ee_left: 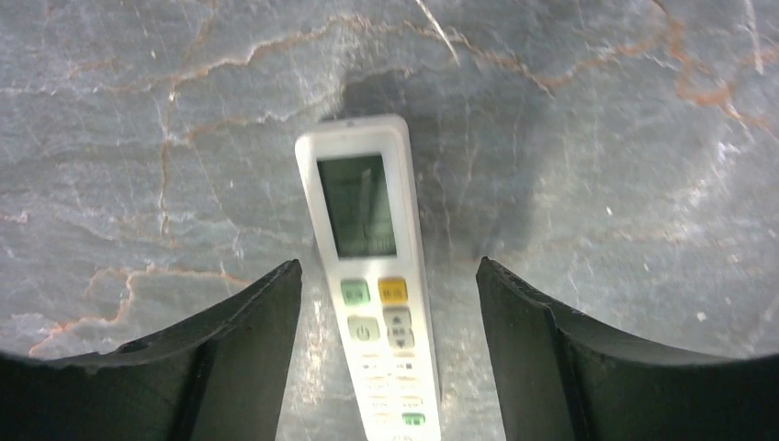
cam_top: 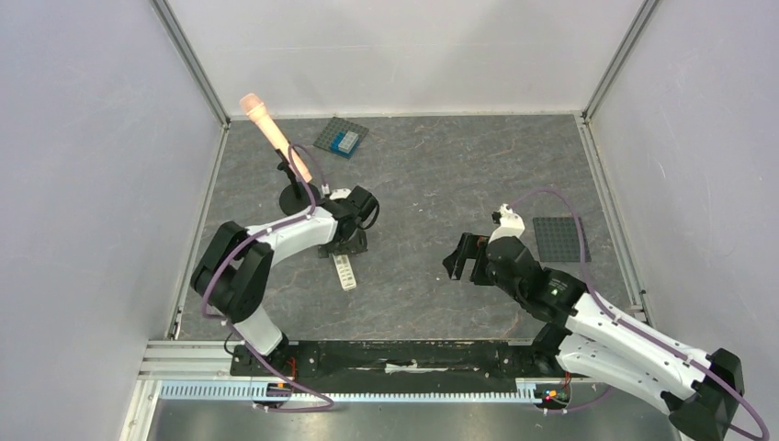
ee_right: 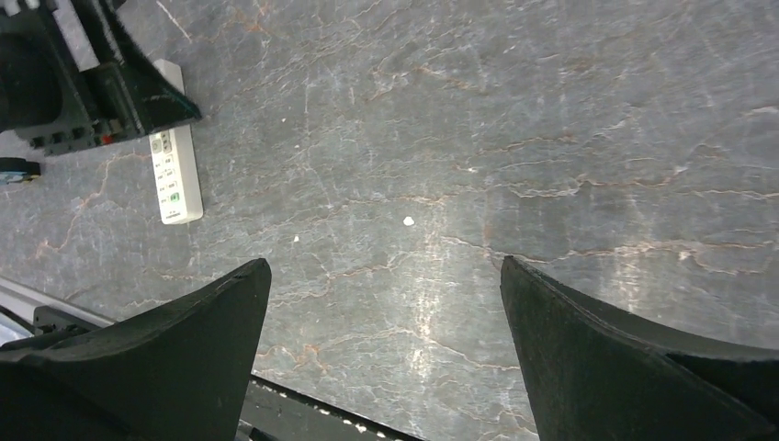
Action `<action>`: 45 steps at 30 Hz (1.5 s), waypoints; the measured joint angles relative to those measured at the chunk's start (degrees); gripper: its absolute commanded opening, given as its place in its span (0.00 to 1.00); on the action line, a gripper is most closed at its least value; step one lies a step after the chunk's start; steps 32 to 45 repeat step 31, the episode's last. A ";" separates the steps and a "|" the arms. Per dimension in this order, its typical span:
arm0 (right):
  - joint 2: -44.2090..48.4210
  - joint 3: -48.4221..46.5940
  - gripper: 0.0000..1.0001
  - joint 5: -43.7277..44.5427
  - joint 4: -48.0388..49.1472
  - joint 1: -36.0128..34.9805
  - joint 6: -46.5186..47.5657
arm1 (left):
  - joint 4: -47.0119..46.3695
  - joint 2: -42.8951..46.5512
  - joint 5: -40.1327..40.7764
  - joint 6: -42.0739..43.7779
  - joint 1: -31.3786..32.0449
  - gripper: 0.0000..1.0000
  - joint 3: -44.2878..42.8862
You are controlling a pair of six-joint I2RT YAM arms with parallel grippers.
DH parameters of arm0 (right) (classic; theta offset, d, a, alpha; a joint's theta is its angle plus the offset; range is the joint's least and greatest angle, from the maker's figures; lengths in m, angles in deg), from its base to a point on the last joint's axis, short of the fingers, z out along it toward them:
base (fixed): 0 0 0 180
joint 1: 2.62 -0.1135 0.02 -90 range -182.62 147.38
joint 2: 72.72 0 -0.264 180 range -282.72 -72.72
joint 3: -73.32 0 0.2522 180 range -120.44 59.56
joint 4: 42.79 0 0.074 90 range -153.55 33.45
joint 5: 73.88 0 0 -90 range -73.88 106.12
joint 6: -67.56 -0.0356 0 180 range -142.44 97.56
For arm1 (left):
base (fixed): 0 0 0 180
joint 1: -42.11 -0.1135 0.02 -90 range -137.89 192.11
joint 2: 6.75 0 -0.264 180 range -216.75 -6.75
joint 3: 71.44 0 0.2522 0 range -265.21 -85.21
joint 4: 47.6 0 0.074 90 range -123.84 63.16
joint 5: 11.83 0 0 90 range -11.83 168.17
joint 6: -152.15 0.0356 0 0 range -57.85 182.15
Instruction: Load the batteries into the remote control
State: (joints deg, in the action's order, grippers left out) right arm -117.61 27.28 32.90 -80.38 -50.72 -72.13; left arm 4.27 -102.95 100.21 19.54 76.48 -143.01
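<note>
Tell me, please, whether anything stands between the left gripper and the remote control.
Nothing visible does. In the left wrist view the remote control lies face up on the table, between the open fingers of the left gripper, with only bare table either side and nothing on top of it.

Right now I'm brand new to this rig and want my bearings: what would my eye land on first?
A peach-coloured microphone on a black stand at the far left of the table stands out first. Next, the white remote control lies display-up, with the left tool open and straddling it without touching. The right tool hangs open over the grey surface further right.
</note>
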 measured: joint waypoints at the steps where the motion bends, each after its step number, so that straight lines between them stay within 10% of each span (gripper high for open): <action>1: 0.70 0.00 0.98 0.35 -0.55 0.00 0.07 | 0.81 0.74 0.26 -0.28 0.76 0.78 0.02; 24: 15.06 -16.28 0.98 29.75 -17.79 0.00 3.74 | 14.99 76.96 2.51 -2.05 10.75 0.79 2.80; 45: 21.22 -21.90 0.98 37.77 -20.04 0.00 5.40 | 21.03 81.48 6.54 -0.74 10.73 0.80 -3.02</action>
